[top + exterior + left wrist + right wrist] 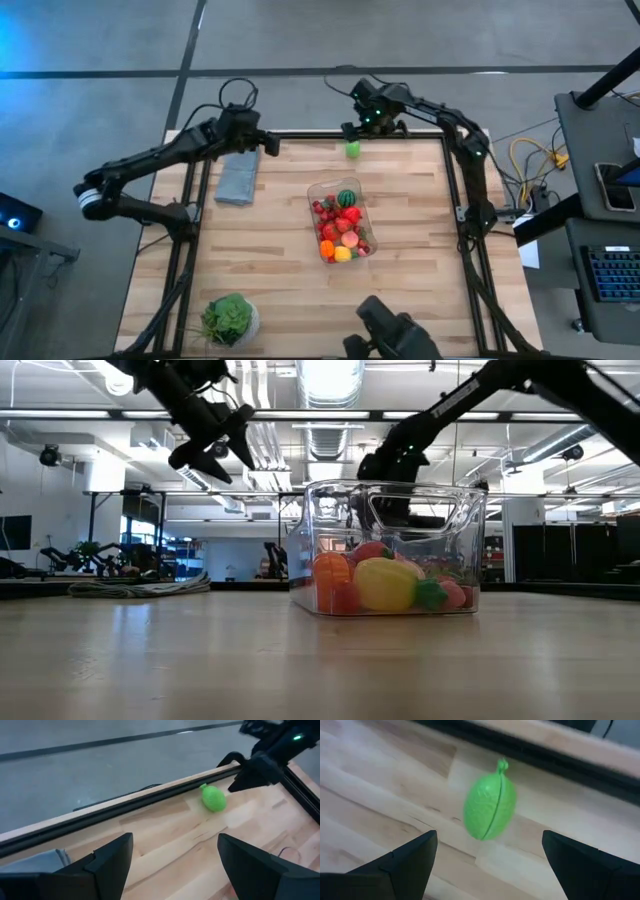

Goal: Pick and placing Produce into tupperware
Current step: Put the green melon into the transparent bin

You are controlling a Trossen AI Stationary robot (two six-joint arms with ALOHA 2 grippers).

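The clear tupperware (343, 220) stands at the table's middle, and produce (340, 232) lies inside it: red berries, orange and yellow pieces and a striped green melon. One green fruit (352, 149) (490, 807) lies on the wood by the far edge. Just above it hangs my right gripper (358, 130) (487, 865), open and pointing steeply down, its fingers to either side and apart from the fruit. At the far left, my left gripper (268, 146) (172, 865) is open over the table with nothing between its fingers.
A grey folded cloth (238, 177) lies under the left arm at the far left. At the near left corner a leafy green head rests in a white bowl (230, 320). A black rail (150, 795) runs along the far edge. Bare wood surrounds the tub.
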